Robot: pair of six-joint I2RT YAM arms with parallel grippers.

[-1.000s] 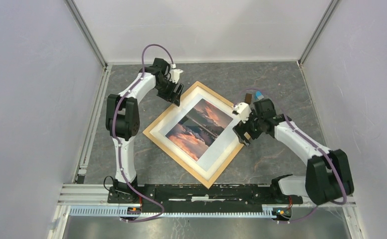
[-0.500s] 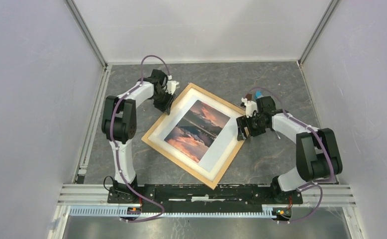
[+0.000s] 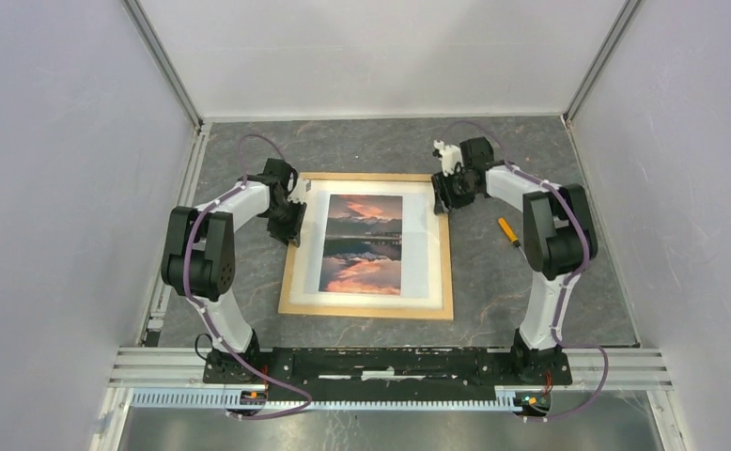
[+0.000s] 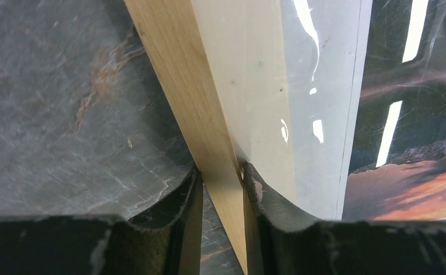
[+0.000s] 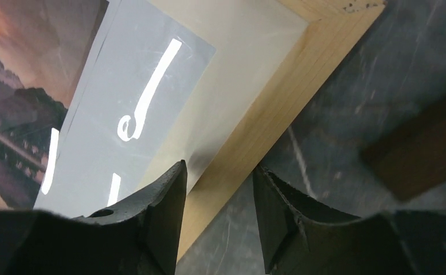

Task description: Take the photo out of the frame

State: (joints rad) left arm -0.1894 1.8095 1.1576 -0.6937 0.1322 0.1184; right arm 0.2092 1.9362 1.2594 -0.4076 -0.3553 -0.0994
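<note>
The frame (image 3: 289, 282) lies face up and square to the table, with a narrow light-wood rim. Under its glass the photo (image 3: 364, 244) shows an orange sunset sky mirrored in dark water, with a white border. My left gripper (image 3: 291, 218) is closed across the frame's left rim. In the left wrist view its fingers (image 4: 254, 192) pinch the wood rim (image 4: 209, 132). My right gripper (image 3: 444, 193) is on the right rim near the far right corner. In the right wrist view its fingers (image 5: 166, 197) stand on either side of the rim (image 5: 249, 143).
An orange pen-like thing (image 3: 508, 231) lies on the grey stone-pattern table right of the frame. A blurred brown block (image 5: 418, 152) lies just outside the frame's corner. White walls and metal rails (image 3: 176, 235) close in the table.
The frame has turned from a diamond position to square with the table. My left gripper moved left and nearer with its rim. My right gripper moved toward the far side with its corner.
</note>
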